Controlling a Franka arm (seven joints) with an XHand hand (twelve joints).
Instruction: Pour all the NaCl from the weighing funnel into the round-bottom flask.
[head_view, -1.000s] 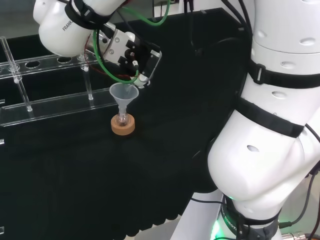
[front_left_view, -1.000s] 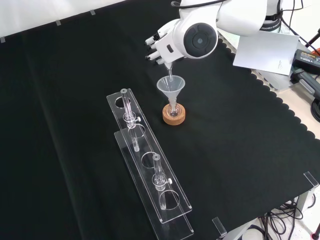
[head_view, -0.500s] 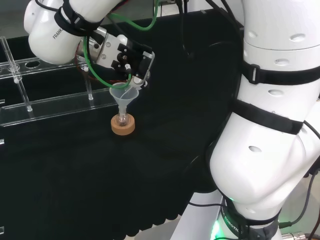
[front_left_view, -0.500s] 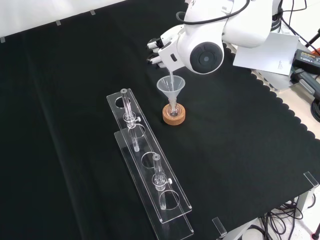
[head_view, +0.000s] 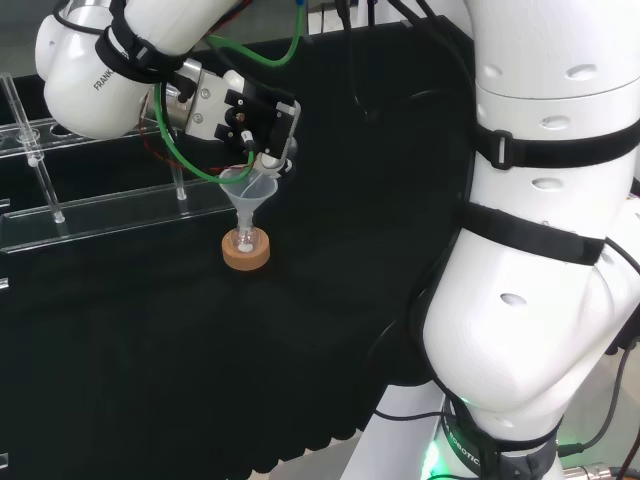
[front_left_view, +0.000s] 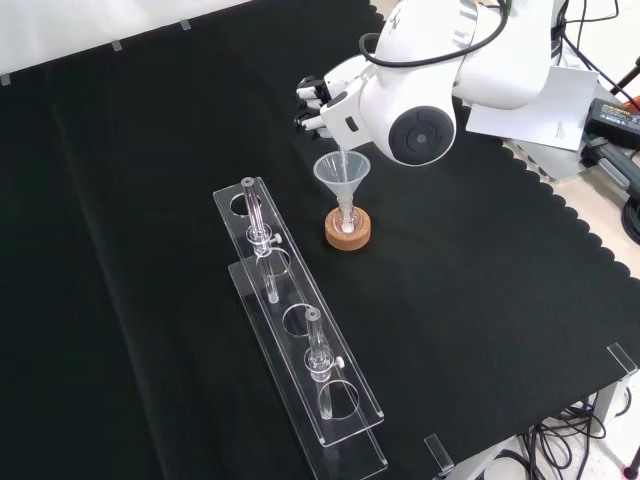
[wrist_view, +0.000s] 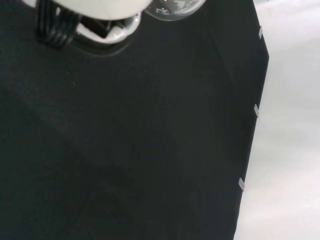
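overhead, in the head view, the black and white hand (head_view: 245, 118) tilts a clear weighing funnel (head_view: 268, 162), its fingers curled round it, over a clear plastic funnel (head_view: 249, 190) seated in the small round-bottom flask (head_view: 244, 240) on a cork ring (head_view: 246, 252). front view: the same stack stands beside a clear acrylic rack (front_left_view: 300, 345) on the black-clothed tabletop (front_left_view: 480, 300).

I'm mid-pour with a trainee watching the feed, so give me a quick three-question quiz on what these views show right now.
1. True or false: the round-bottom flask stands on a red ribbed ring.
2. Multiple choice: in the front view, the clear funnel sitting in the flask is A) lying on the cloth beside the rack, B) upright in the flask's neck just below the hand, C) slotted into the rack.
3. Fill in: white material shows at the bottom of the ____.

Key:
1. False; it sits on a cork ring.
2. B.
3. flask.
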